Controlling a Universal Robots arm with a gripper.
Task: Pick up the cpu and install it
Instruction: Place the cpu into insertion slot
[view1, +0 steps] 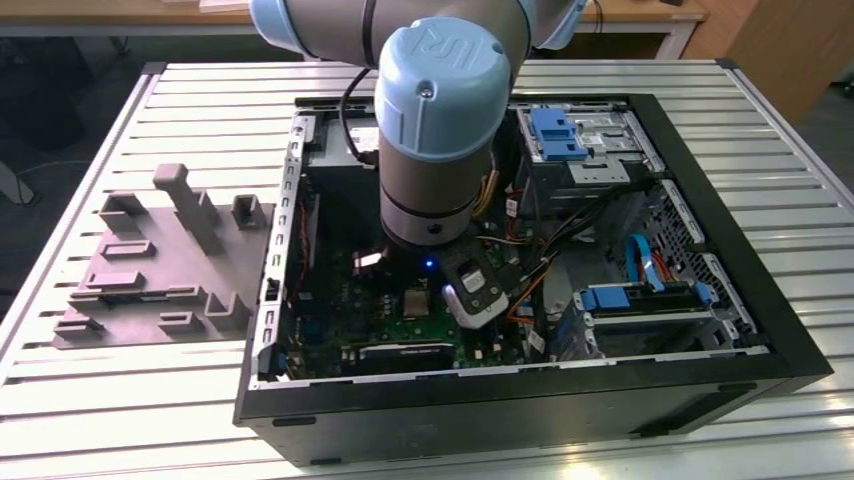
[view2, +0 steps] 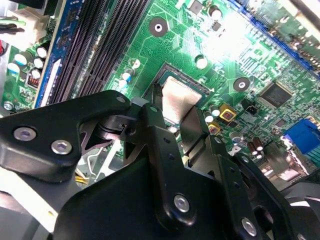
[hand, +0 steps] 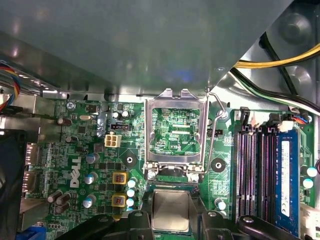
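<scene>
**Chip pinched over the open socket**

Our light-blue and grey robot arm reaches down into the open black computer case, which lies on the slatted metal table beside a grey moulded plastic tray with upright posts.

In both wrist views we see the black gripper pressed onto the cpu, a thin, flat square chip with a pale silver-grey metal top. Its fingers lie against two opposite edges. The cpu sits level at the dark-rimmed rectangular socket of the green circuit board, just beside the socket's hinged metal frame, which is swung open. We cannot tell whether the chip is seated or hangs a little above the socket.

We judge the cpu to be light and stiff, so it needs little force and will not bend. The smooth metal top would likely slip under a careless grip, and the hidden underside and the socket contacts are probably delicate. Hold on the side edges, square and level, as the fingers sit now, looks right to us; the flat faces are best left alone.
</scene>
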